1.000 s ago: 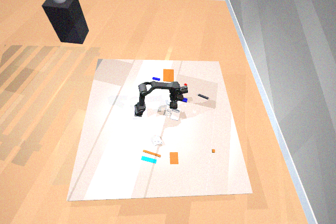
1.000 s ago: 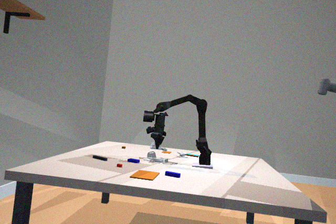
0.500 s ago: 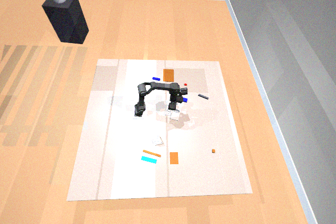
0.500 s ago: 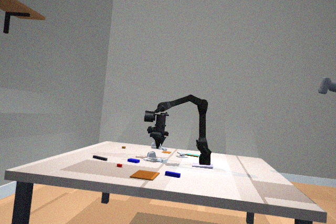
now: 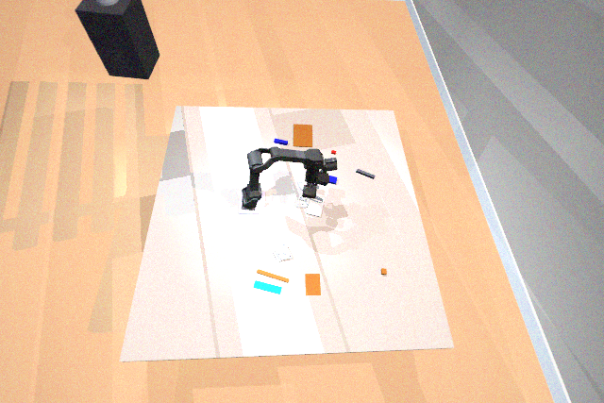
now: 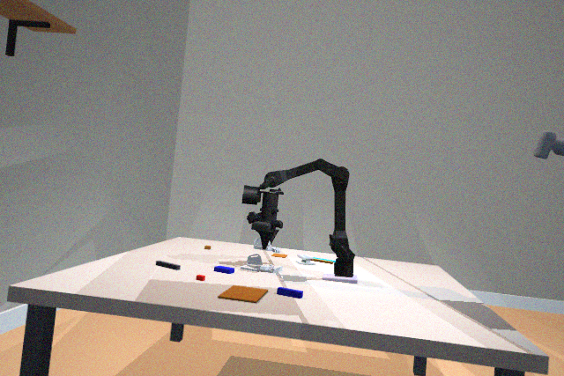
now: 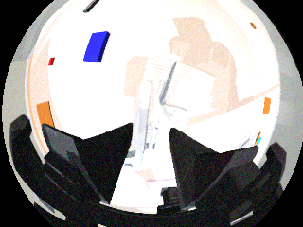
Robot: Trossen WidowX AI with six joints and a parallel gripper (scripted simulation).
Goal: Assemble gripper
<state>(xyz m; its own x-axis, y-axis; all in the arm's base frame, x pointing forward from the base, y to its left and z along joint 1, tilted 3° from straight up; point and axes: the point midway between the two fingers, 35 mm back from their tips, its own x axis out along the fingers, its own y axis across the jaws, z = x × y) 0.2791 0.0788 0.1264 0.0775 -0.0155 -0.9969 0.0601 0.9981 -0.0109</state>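
Note:
My gripper (image 5: 316, 186) (image 6: 265, 246) (image 7: 151, 128) is shut on a pale grey-white jaw (image 6: 257, 243) (image 7: 143, 115). The jaw is long and narrow in the wrist view, and is held clear of the table with its toothed end to the right in the exterior view. Below it on the table stands a whitish assembly with a flat plate (image 5: 314, 207) (image 7: 191, 89) and a raised grey part (image 6: 254, 260). I cannot tell whether a jaw sits on its pins. Another small white part (image 5: 282, 253) (image 6: 305, 260) (image 7: 245, 139) lies apart, probably the housing plate. Glare hides pins and teeth.
A blue block (image 5: 332, 179) (image 6: 224, 269) (image 7: 97, 46) lies near the assembly. A dark bar (image 5: 365, 174), red cube (image 5: 333, 151) and orange plate (image 5: 303, 135) lie farther out. An orange bar (image 5: 272, 276) and cyan bar (image 5: 267, 287) lie near the separate white part.

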